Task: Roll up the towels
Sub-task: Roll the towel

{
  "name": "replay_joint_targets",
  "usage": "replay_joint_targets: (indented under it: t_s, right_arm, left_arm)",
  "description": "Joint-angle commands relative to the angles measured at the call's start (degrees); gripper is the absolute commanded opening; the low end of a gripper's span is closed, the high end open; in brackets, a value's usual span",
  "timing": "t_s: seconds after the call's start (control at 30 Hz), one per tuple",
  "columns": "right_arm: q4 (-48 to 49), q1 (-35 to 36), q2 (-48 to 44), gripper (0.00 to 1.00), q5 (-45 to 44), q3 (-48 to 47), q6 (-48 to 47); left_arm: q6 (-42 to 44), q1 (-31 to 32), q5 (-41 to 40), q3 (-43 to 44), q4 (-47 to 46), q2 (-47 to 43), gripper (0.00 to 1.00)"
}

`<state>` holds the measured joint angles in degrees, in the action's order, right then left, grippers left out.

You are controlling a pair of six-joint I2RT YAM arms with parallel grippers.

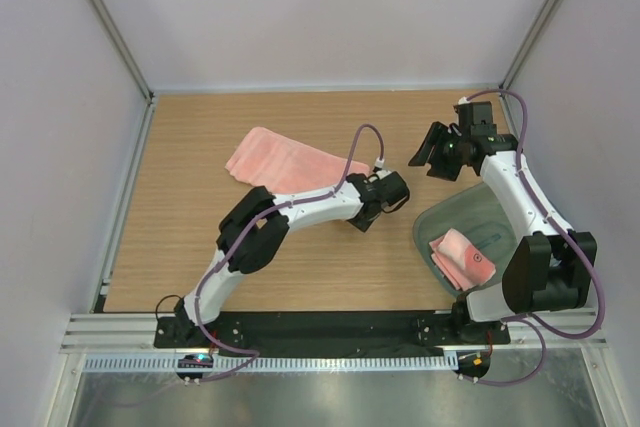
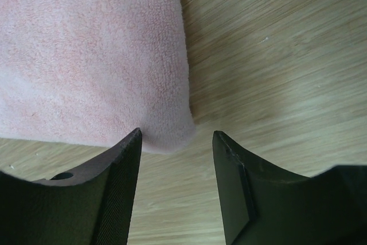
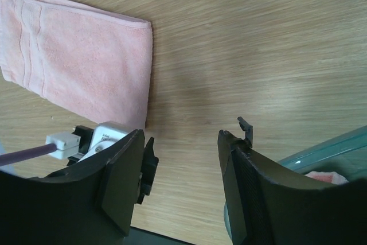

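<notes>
A flat pink towel point(image 1: 285, 162) lies on the counter point(image 1: 200, 247), its long axis running from the far left down toward the near right. The left end effector point(image 2: 177, 132) sits at the towel's near-right end, with its jaws parted on either side of that corner and gripping nothing. The right end effector point(image 3: 180, 132) hangs wide apart and empty over bare wood, beside a green tub point(image 1: 480, 222) holding a rolled pink towel point(image 1: 460, 257).
</notes>
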<state>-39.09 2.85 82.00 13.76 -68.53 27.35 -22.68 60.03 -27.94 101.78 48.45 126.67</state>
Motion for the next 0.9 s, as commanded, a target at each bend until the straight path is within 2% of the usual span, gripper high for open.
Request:
replay_joint_targets:
  t_s: [0.0,0.23,0.27,0.33,0.37,0.43,0.47,0.53,0.6,0.7,0.87]
  right_arm:
    - [-0.20,-0.39,-1.23,0.61,1.09,-1.60,-1.16]
    - [-0.64,-0.57,-0.35,0.61,1.71,-2.13,-1.86]
    - [-0.37,-0.57,-0.26,0.61,1.80,-2.13,-1.78]
    - [-0.11,-0.57,0.09,0.61,2.76,-1.87,-1.52]
    - [0.15,-0.48,0.27,0.61,3.46,-1.61,-1.17]
    - [1.99,-0.65,1.23,0.61,5.65,-0.38,-0.46]
    - [4.35,-0.66,1.76,0.62,9.58,0.32,0.58]
    - [7.26,-1.18,4.90,0.63,14.95,2.78,2.26]
    - [11.83,-1.27,7.99,0.64,24.09,4.45,5.32]
    - [20.70,-1.18,11.34,0.67,30.52,7.70,11.73]
    - [23.09,1.70,14.32,0.72,28.87,7.71,13.34]
  left_arm:
    - [-1.58,-0.09,-1.50,1.23,-2.91,1.56,0.54]
    - [-2.64,-2.19,-1.68,-0.70,-5.37,1.74,0.45]
    - [-2.55,-2.55,-1.24,-1.22,-5.90,1.39,0.35]
    - [-2.20,-3.16,-0.54,-2.11,-6.78,0.68,0.24]
    - [-2.11,-3.25,-0.10,-2.37,-7.05,0.25,0.14]
    - [-1.67,-3.60,0.78,-2.81,-7.57,-0.72,0.07]
    - [-1.58,-3.69,1.22,-2.99,-7.75,-1.25,0.00]
    - [-1.41,-3.69,3.41,-4.12,-8.54,-3.52,0.00]
    - [-1.58,-3.60,5.70,-5.70,-9.77,-5.90,0.00]
    - [-2.90,-3.61,9.39,-8.34,-11.79,-10.38,0.00]
    - [-4.83,-3.61,11.42,-11.42,-13.38,-15.75,0.00]
